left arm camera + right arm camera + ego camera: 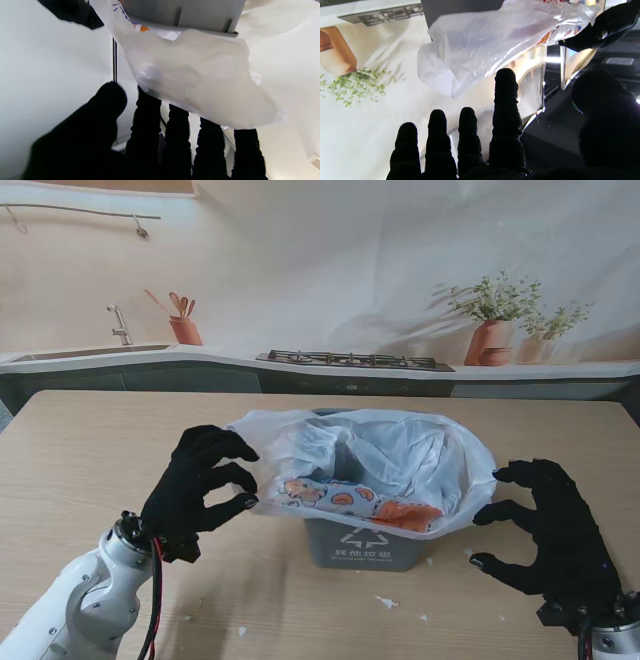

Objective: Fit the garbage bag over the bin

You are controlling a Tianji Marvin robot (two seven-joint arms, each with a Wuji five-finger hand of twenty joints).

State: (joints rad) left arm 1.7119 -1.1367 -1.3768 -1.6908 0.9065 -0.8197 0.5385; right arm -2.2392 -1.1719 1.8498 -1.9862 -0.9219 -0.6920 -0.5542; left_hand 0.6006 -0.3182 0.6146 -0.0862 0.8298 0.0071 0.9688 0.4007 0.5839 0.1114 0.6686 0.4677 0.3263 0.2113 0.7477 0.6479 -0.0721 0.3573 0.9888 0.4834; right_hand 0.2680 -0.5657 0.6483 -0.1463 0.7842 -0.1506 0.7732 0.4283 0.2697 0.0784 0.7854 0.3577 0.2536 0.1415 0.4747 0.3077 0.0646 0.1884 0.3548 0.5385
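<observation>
Translucent white plastic garbage bag drapes over grey plastic bin mid-surface. Left hand at 9 o'clock, fingers curled touching bag edge; right hand at 3 o'clock, fingers spread, holding nothing.

The left hand reaches out in its black glove, the thumb apart from four fingers whose tips disappear behind the loose lip of the translucent garbage bag. The film hangs off the grey bin, just past its ribbed rim, and shows a little orange and blue print. The fingertips do not pinch the film.
</observation>
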